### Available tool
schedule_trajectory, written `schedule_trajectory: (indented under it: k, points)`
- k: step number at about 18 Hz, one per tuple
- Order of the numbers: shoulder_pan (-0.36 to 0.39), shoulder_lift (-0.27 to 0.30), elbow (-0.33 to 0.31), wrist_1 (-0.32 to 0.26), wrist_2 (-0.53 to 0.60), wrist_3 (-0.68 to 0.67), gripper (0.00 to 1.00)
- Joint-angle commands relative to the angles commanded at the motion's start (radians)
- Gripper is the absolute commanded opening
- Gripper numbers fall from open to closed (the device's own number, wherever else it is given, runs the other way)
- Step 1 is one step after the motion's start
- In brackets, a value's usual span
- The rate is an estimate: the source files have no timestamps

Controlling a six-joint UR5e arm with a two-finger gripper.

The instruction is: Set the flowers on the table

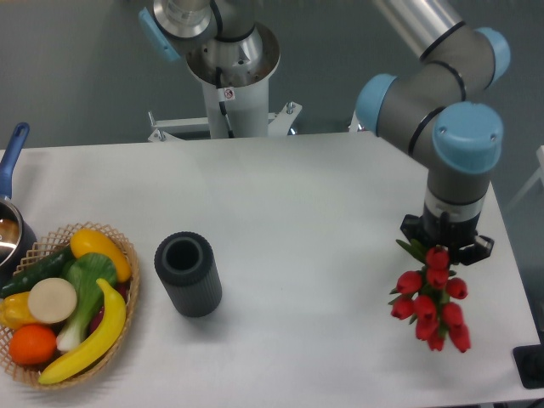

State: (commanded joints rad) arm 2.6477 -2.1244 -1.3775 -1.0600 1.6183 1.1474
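The flowers (432, 299), a small bunch of red tulip buds with green leaves, hang below my gripper (447, 240) over the right side of the white table (323, 195). The buds point toward the front edge; the stems are hidden under the gripper's black body. The fingers are hidden from this angle, so I cannot see the grasp directly, but the bunch appears held at the stems. I cannot tell whether the buds touch the tabletop.
A dark grey ribbed cylinder vase (188, 274) stands upright left of centre. A wicker basket (64, 302) of fruit and vegetables sits at the front left. A pot with a blue handle (10, 178) is at the left edge. The robot base (229, 76) stands behind the table.
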Motion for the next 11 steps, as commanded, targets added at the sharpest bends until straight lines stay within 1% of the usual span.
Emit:
schedule_trajectory:
  k: [3, 5, 6, 7, 8, 9, 10, 11]
  points:
    - [-0.026, -0.02, 0.0, -0.002, 0.018, -0.002, 0.33]
    - [-0.029, -0.022, -0.002, -0.003, 0.015, -0.003, 0.43]
    - [-0.029, -0.022, -0.003, -0.003, 0.011, -0.002, 0.5]
    - [-0.028, -0.02, -0.003, -0.003, 0.008, -0.002, 0.6]
    - [-0.025, -0.017, -0.003, -0.003, 0.006, -0.002, 0.73]
    - [-0.022, -0.017, -0.003, -0.002, 0.006, -0.002, 0.9]
    - [-0.017, -0.014, -0.006, 0.009, 0.003, -0.003, 1.0]
    - [-0.005, -0.008, -0.017, 0.018, 0.0, -0.003, 1.0]
